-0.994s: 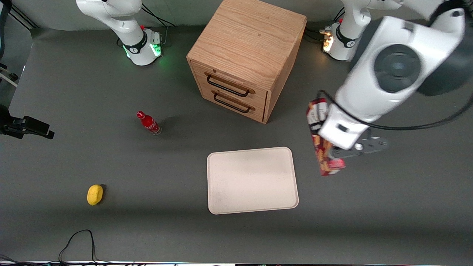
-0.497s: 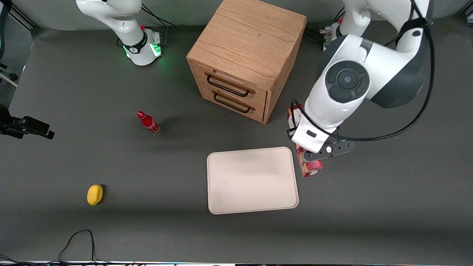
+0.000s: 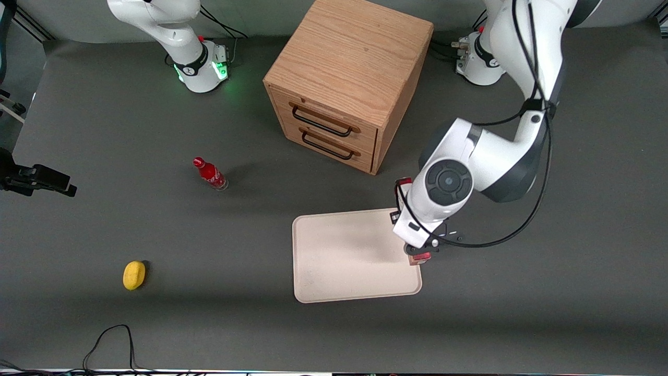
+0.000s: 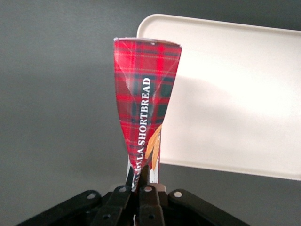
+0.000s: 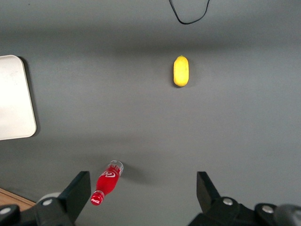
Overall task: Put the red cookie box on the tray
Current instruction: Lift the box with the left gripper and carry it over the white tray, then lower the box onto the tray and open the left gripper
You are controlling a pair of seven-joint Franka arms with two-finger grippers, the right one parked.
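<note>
- Left arm's pincer (image 4: 141, 181) clamped on long slim dark-red tartan cardboard cookie box (image 4: 145, 113), held aloft.
- Suspended above edge of flat cream-white rectangular tray (image 3: 344, 261), at working arm's end.
- Tray flat on grey tabletop (image 3: 104, 313), near light-wood two-drawer cabinet (image 3: 347, 78).

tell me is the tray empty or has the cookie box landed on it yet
Empty: the tray is bare; the tool holds the red cookie box above its edge.

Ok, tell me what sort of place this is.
Probably a robot lab bench: arm bases bolted to a grey table, loose cables, and staged props. The gripper holds the cookie box above the tray edge.
</note>
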